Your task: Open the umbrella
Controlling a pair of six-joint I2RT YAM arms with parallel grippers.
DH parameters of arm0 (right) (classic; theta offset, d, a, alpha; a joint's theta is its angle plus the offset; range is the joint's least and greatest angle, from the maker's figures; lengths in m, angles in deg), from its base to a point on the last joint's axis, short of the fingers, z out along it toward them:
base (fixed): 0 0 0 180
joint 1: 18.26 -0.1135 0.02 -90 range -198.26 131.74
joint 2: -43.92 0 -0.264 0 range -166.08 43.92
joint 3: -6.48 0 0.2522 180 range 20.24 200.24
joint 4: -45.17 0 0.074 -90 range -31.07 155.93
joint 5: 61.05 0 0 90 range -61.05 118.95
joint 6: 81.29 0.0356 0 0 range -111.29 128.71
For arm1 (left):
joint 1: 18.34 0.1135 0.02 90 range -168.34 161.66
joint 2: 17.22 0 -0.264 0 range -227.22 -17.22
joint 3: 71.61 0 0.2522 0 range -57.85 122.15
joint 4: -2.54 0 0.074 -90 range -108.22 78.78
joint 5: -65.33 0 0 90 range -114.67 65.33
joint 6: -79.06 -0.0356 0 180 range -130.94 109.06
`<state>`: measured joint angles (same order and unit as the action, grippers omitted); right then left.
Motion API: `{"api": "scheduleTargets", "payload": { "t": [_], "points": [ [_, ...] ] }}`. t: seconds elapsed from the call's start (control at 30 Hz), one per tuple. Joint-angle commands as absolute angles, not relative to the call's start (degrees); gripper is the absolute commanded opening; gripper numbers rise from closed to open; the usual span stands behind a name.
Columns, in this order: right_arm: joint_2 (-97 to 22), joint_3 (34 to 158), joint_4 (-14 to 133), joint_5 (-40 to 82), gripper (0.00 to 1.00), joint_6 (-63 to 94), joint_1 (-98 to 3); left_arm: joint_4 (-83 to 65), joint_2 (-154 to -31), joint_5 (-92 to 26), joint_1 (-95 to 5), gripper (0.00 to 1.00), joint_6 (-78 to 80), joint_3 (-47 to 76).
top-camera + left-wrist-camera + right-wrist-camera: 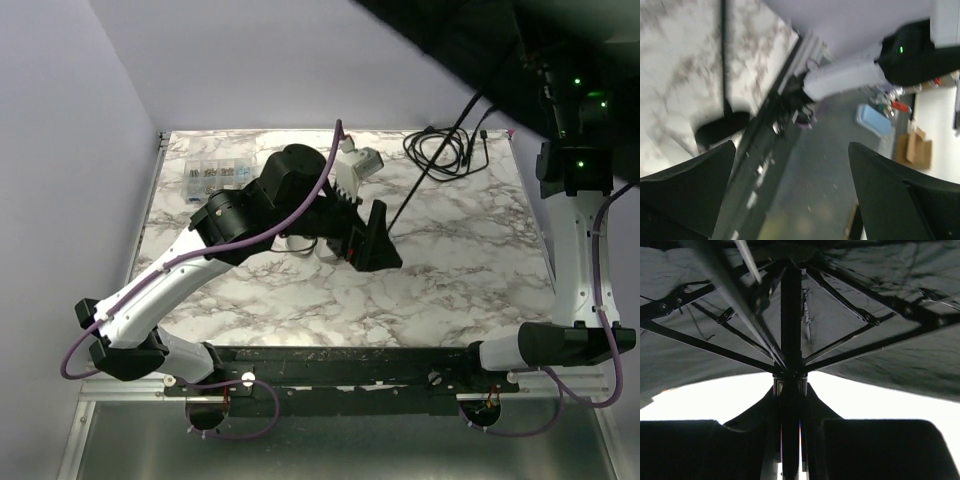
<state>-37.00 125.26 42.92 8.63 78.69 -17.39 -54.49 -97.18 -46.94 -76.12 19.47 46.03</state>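
The umbrella is open. Its dark canopy (480,40) spreads across the top right of the top view and fills the right wrist view (880,315), ribs fanned out. Its thin black shaft (440,150) slants down toward the table's middle. In the left wrist view the shaft (723,55) ends in a dark handle (722,127) high over the marble. My right gripper (790,440) is raised high under the canopy (548,90) and shut on the shaft just below the rib hub. My left gripper (378,245) is open and empty (790,150), beside the shaft's lower end.
A coiled black cable (445,150) lies at the back right of the marble table (450,290). A small clear compartment box (212,172) sits at the back left. Walls close in the left and back. The black rail (340,355) runs along the near edge.
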Motion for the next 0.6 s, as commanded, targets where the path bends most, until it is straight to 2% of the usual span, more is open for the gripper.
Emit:
{"api": "scheduleTargets", "payload": {
  "t": [0.0,0.23,0.57],
  "points": [
    [-35.9,123.2,34.4,16.8,0.01,59.8,-14.8,-65.2,-94.8,-54.1,-76.9,0.98,24.6,47.2],
    [-31.9,119.5,38.8,16.1,0.01,50.5,-19.8,-48.1,-90.2,-55.7,-74.2,0.98,33.3,38.9],
    [-28.0,115.1,45.2,17.6,0.01,38.4,-24.0,-57.5,-85.4,-43.4,-73.2,0.98,28.5,37.0]
  ]
}}
